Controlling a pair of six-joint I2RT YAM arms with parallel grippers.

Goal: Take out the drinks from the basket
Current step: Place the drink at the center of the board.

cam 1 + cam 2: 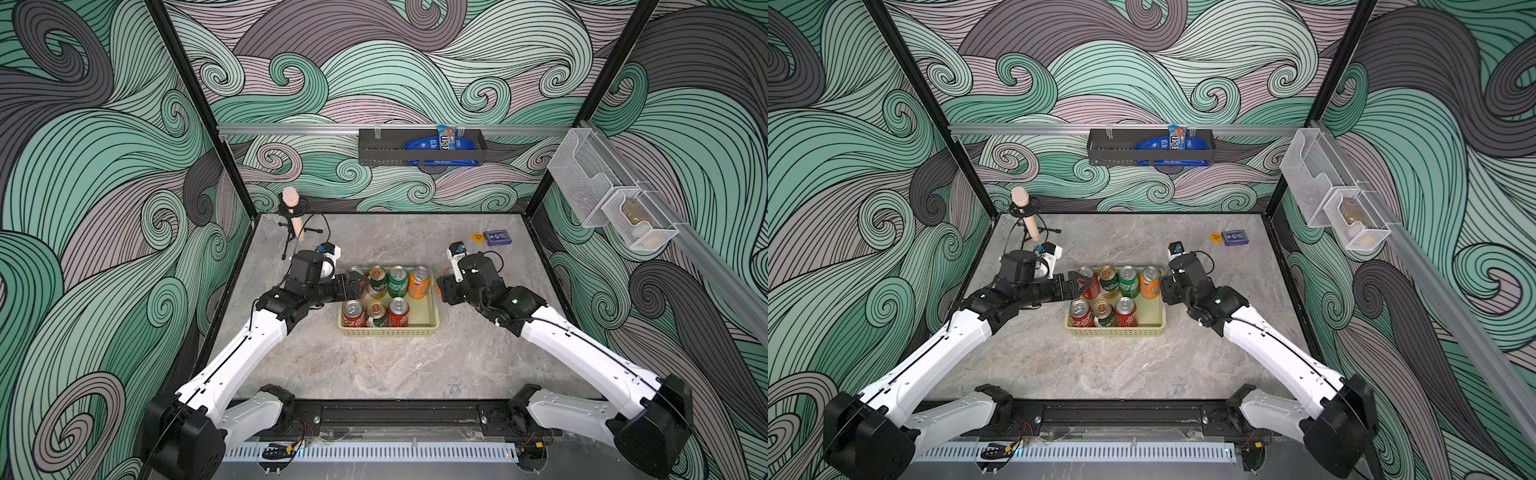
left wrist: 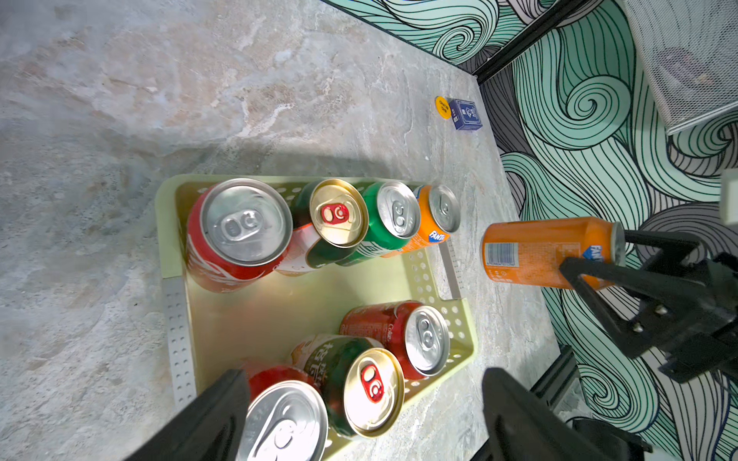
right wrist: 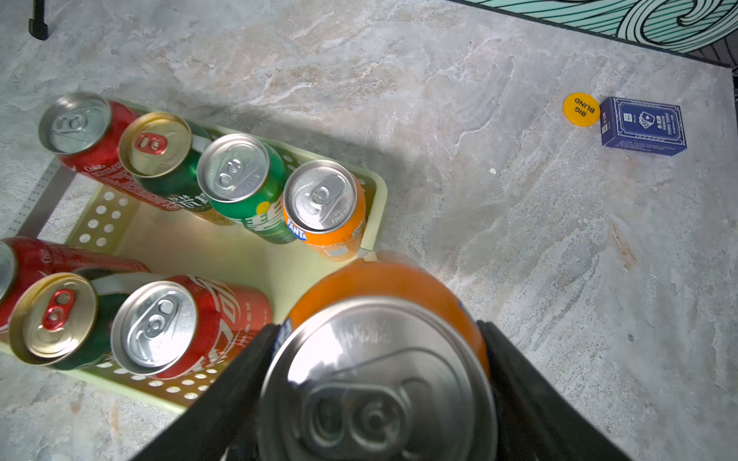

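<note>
The pale yellow-green basket (image 1: 432, 322) (image 2: 175, 223) holds seven upright drinks in both top views. Its back row is a red can (image 2: 239, 227), a dark green-and-white can (image 1: 377, 280), a bright green can (image 1: 397, 281) and an orange can (image 1: 419, 283). Two red cans (image 1: 353, 313) (image 1: 398, 311) flank another dark green one (image 1: 376, 314) in front. My left gripper (image 1: 358, 284) (image 2: 365, 419) hovers open above the basket's left end. My right gripper (image 1: 442, 284) (image 3: 375, 351) is shut on a second orange can (image 2: 535, 251) (image 3: 383, 287), just past the basket's right end.
A microphone on a tripod (image 1: 293, 212) stands at the back left. A blue card box (image 1: 500, 237) and a yellow chip (image 1: 477, 237) lie at the back right. A black wall rack (image 1: 382, 151) and white mesh bins (image 1: 611, 195) hang on the walls.
</note>
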